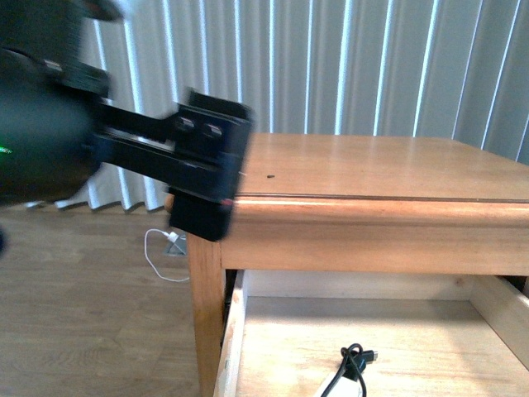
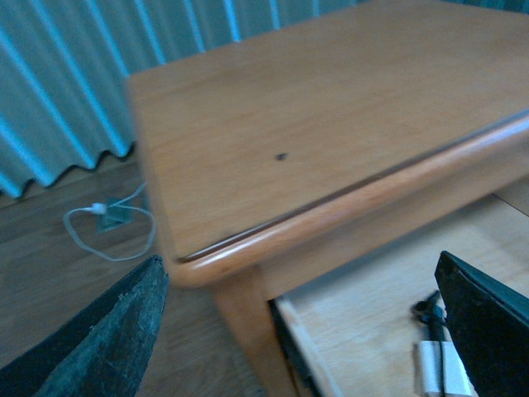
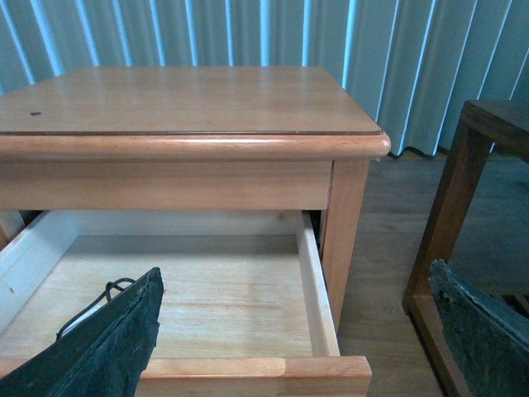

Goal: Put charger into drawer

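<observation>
The charger [image 1: 351, 372] lies bottom centre in the open drawer [image 1: 281, 331]. My left gripper [image 2: 299, 273] is released and empty. I judge placing done; next, lift clear.

Front faces table [image 1: 372, 165], wrists share drawer [image 3: 235, 289]

Left pincer [image 2: 297, 273] black; pads [image 2: 116, 339] perhaps textured.

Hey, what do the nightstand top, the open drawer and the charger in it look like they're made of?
The nightstand top: wood, glossy honey varnish, window glare on it. The drawer: paler wood, visible grain, seemingly unvarnished inside. The charger: white block probably plastic; black cable likely rubbery sheath, blurred.
</observation>
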### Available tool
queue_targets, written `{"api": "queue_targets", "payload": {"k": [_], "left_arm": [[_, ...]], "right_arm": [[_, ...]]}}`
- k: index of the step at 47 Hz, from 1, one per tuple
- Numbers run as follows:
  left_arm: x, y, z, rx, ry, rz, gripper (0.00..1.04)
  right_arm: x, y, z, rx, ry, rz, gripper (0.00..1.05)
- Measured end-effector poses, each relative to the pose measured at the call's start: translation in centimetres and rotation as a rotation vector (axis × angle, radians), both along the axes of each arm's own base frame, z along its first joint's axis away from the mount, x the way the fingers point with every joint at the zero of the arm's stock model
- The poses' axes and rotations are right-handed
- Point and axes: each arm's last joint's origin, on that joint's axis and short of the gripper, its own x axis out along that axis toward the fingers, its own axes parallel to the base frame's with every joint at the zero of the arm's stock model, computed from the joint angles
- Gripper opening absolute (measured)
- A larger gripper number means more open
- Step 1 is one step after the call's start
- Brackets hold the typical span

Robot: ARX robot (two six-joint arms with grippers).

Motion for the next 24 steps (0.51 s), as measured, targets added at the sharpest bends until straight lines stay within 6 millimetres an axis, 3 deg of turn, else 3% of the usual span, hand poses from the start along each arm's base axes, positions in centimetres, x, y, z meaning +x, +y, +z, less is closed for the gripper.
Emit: {"api": "queue_targets", "payload": {"k": [7, 19, 24], "left_arm": [[-3.6, 3.3, 0.1, -0.039, -0.029, 0.094, 0.99], [-10.7, 9.8, -3.4, -0.187, 0.022, 0.364, 0.99], [-12.5, 11.2, -4.3, -0.253, 0.014, 0.432, 0.99]], "right_arm": [[0.0, 0.0, 0.0, 0.0, 0.0, 0.0, 0.96], [0.0, 0.0, 0.0, 0.0, 0.0, 0.0, 0.96], [0.0, 0.0, 0.0, 0.0, 0.0, 0.0, 0.96]]}}
